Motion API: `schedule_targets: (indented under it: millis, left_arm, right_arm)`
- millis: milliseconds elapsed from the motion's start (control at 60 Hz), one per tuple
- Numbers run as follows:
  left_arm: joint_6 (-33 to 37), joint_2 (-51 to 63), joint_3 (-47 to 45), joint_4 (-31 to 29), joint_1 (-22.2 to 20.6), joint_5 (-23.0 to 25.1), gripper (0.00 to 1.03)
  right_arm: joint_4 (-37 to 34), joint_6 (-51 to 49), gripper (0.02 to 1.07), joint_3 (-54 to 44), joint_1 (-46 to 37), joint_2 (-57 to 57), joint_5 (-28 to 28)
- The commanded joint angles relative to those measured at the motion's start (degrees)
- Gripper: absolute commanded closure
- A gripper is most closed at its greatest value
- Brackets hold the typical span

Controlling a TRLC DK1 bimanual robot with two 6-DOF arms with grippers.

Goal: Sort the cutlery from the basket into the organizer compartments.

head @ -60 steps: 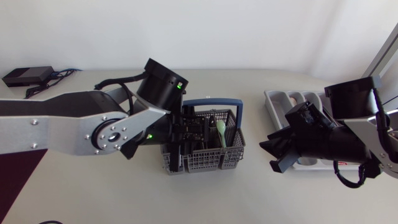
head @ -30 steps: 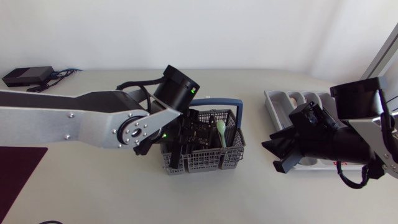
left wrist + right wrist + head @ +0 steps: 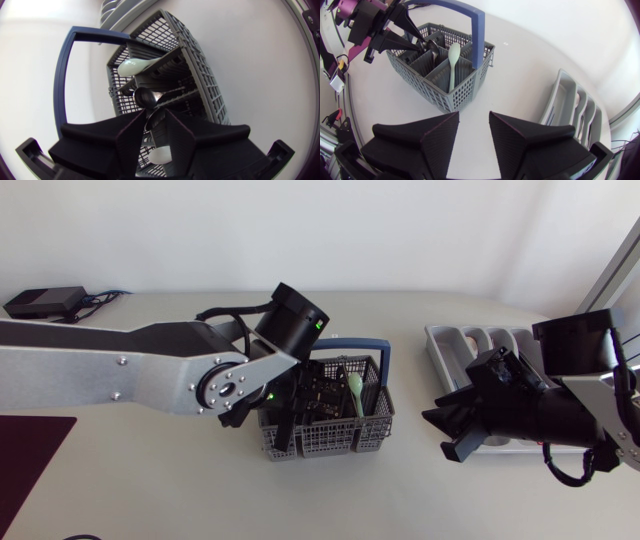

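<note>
A grey cutlery basket (image 3: pixel 335 442) with a blue handle (image 3: pixel 340 345) stands mid-table. It holds a pale green spoon (image 3: pixel 354 388) and dark metal spoons (image 3: pixel 144 96). My left gripper (image 3: pixel 298 402) is down inside the basket's left part. In the left wrist view its fingertips (image 3: pixel 141 122) press from both sides on the bowl of a metal spoon (image 3: pixel 157 118). The right wrist view shows the basket (image 3: pixel 455 95), the green spoon (image 3: pixel 453 57) and the left gripper (image 3: pixel 422 46) at the spoons. My right gripper (image 3: pixel 447 435) hangs open and empty between the basket and the grey organizer (image 3: pixel 440 345).
The organizer (image 3: pixel 560 100) lies at the right edge of the table, with pale items in its compartments. A black box with cables (image 3: pixel 45 302) sits at the back left. A dark red mat (image 3: pixel 30 440) covers the front left corner.
My left arm has swung right and gone deeper into the basket, and its fingers have drawn together on the metal spoon. The right arm has barely shifted.
</note>
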Motion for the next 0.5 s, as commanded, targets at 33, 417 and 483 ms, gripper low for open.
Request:
schedule_targets:
  millis: [33, 417, 483]
  left_arm:
    - [1.9, 1.1, 1.1, -0.6, -0.4, -0.5, 0.93]
    - [2.5, -1.0, -0.6, -0.6, -1.3, -0.4, 0.97]
    - [2.5, -1.4, -0.7, -0.7, -1.6, -0.4, 0.97]
  right_arm:
    - [0.2, -1.4, 0.6, -1.1, -0.2, -0.5, -0.5]
    - [0.0, -1.4, 0.6, -1.0, -0.2, -0.9, -0.5]
    - [-0.1, -1.4, 0.6, -1.1, -0.2, -1.1, -0.5]
